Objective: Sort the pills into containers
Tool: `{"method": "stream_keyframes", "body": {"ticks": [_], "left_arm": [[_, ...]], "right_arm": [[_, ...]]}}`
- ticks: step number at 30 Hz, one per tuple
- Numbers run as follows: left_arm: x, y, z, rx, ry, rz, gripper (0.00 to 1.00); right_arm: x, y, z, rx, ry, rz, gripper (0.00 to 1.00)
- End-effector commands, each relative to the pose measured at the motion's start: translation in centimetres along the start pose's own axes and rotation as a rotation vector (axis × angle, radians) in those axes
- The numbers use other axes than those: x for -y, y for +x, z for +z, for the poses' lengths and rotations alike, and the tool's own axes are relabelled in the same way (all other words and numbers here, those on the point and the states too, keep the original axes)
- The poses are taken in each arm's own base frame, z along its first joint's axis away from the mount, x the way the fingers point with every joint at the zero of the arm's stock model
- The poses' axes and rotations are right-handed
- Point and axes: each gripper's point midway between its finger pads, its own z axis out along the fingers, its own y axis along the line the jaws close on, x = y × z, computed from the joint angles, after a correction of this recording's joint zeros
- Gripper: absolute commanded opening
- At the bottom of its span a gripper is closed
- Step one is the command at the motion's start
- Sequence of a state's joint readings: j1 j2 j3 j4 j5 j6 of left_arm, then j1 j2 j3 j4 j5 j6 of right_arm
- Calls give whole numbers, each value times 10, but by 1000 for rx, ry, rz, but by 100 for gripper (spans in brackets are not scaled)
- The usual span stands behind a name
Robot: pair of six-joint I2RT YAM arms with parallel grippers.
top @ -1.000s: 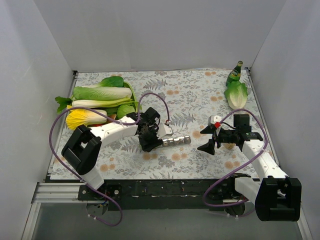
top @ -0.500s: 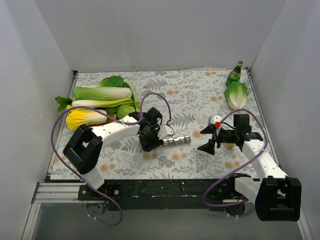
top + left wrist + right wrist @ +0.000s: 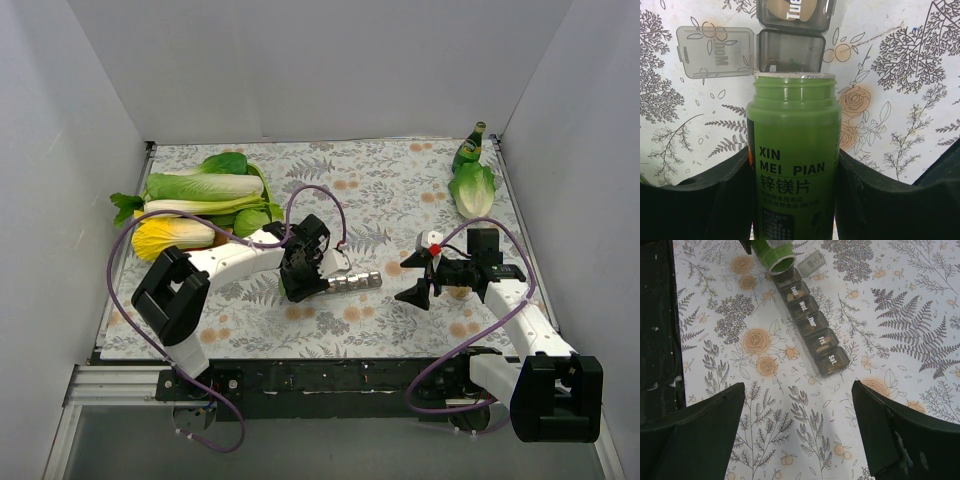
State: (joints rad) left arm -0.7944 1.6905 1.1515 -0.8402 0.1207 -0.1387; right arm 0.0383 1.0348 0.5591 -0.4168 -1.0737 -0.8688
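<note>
The grey pill organiser (image 3: 352, 282) lies on the floral table cover, a row of small day-marked compartments (image 3: 812, 322). Its Mon compartment (image 3: 790, 50) is open, with the clear lid (image 3: 715, 51) flipped to the side. Tan pills show through some closed lids. My left gripper (image 3: 300, 280) is shut on a green pill bottle (image 3: 792, 165). The bottle is uncapped and tipped, its mouth right at the open compartment. It also shows in the right wrist view (image 3: 772, 252). My right gripper (image 3: 412, 290) is open and empty, hovering right of the organiser's Sat end (image 3: 832, 360).
Cabbages and leafy greens (image 3: 200, 200) lie at the left. A tall green glass bottle (image 3: 468, 148) and a lettuce (image 3: 473, 190) stand at the back right corner. White walls close in three sides.
My left arm has edged a little to the right, toward the organiser, still holding the bottle. The right arm has not moved.
</note>
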Motion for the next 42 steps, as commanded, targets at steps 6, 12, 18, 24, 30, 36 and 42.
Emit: {"method": "stream_keyframes", "body": {"ticks": [6, 12, 18, 24, 30, 36, 42], "left_arm": [[-4, -9, -6, -9, -27, 10, 0], [-5, -12, -7, -9, -35, 13, 0], [-5, -12, -7, -11, -38, 12, 0], [-5, -11, -8, -23, -45, 20, 0], [-5, -10, -10, -46, -64, 23, 0], [-5, -12, -11, -53, -76, 34, 0], [-5, -12, -10, -59, -77, 38, 0]], "right_arm": [[3, -13, -3, 28, -3, -34, 95], [2, -13, -3, 29, -4, -36, 95], [3, -13, -3, 27, -2, -34, 95], [3, -12, -2, 27, -4, -35, 95], [3, -12, -2, 27, -4, -35, 95], [3, -12, -2, 27, -4, -33, 95], [3, -12, -2, 27, -4, -35, 95]]}}
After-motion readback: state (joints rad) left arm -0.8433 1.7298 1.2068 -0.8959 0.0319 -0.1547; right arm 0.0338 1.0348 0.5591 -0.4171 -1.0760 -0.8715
